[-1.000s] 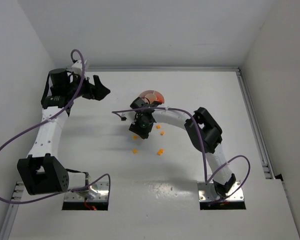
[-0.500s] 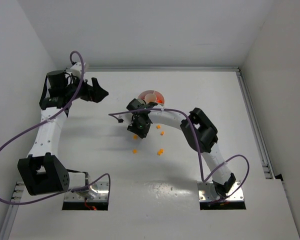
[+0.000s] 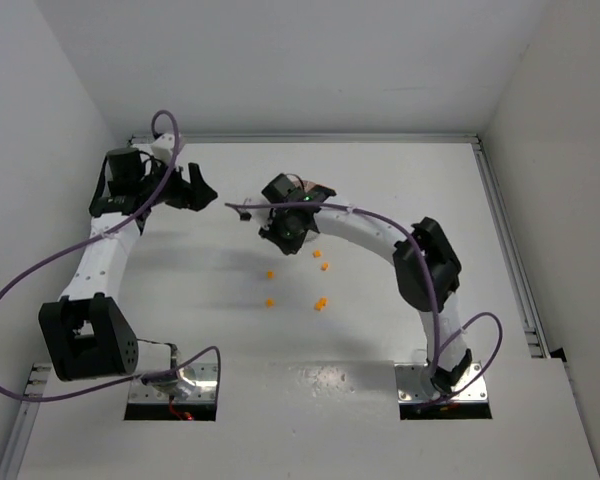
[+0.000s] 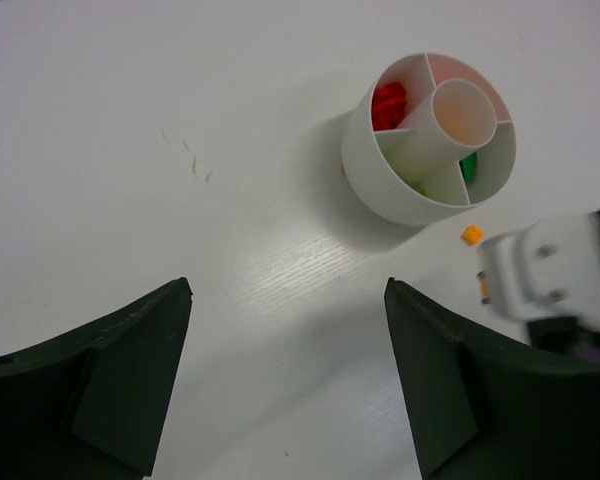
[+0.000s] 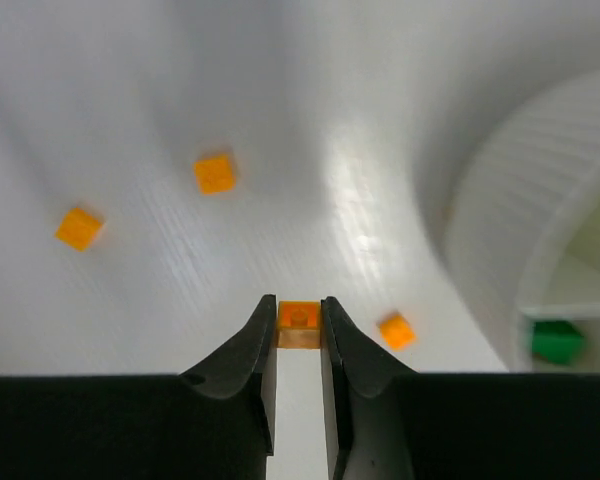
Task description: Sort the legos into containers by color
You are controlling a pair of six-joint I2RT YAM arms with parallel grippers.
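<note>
1. Right arm (image 3: 425,268): from its base at the near edge it rises, bends at the elbow and reaches leftward across the table (image 3: 400,330). Its wrist is turned down at the far end of the reach.
2. Left arm (image 3: 98,262): it stands up from its base and folds forward at the top, with the wrist pointing toward the right arm's side.
3. Loose orange bricks (image 3: 320,303): scattered on the table on the near side of the right gripper, two of them touching, the rest apart.
4. Right gripper (image 5: 298,308): jaws narrow, pinching one orange brick (image 5: 299,326) at the very fingertips. The brick is clear of the table.
5. Left gripper (image 4: 287,290): jaws wide apart, nothing between them, well apart from every brick.
6. White dish (image 4: 380,170): ahead and to the right of the left gripper, and just to the right of the right gripper's fingertips.
7. Dish contents: red bricks (image 4: 388,103) fill one wedge left of the central cup (image 4: 465,110). A green brick (image 4: 468,167) lies in a wedge on the cup's near side.
</note>
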